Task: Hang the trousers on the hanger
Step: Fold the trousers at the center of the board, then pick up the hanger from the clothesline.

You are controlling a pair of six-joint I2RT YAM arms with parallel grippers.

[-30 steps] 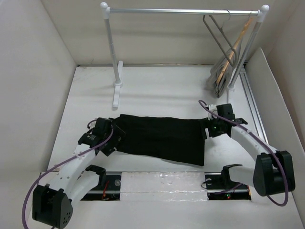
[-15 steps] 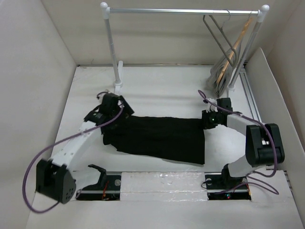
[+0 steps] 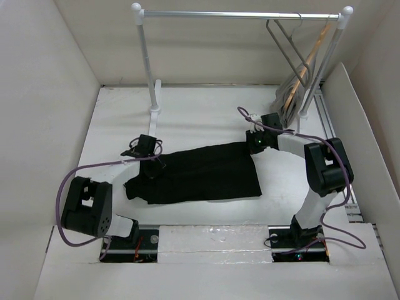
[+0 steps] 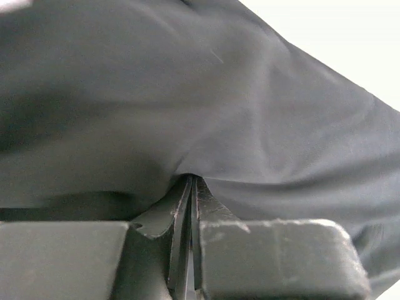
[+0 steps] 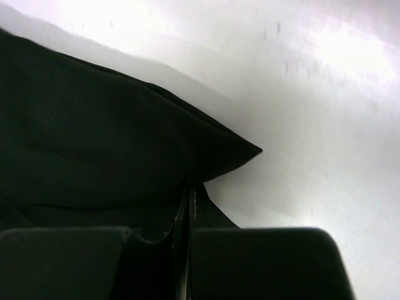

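The black trousers (image 3: 200, 175) lie flat across the middle of the white table. My left gripper (image 3: 150, 157) is at their far left edge, and in the left wrist view it (image 4: 192, 181) is shut on a fold of the dark cloth (image 4: 206, 106). My right gripper (image 3: 254, 145) is at their far right corner; in the right wrist view it (image 5: 190, 186) is shut on the cloth (image 5: 94, 156) just behind the pointed corner. The grey hanger (image 3: 284, 47) hangs from the rail at the back right, far from both grippers.
A white clothes rack spans the back, with its rail (image 3: 237, 14) overhead and its left foot (image 3: 153, 122) just beyond the left gripper. A wooden hanger (image 3: 310, 59) and a grey bundle (image 3: 287, 106) hang by the right post. White walls close in both sides.
Both grippers went from open to shut on the trousers' far edge. Both arms swung toward the back, and the cloth shifted left and slightly away from the bases.
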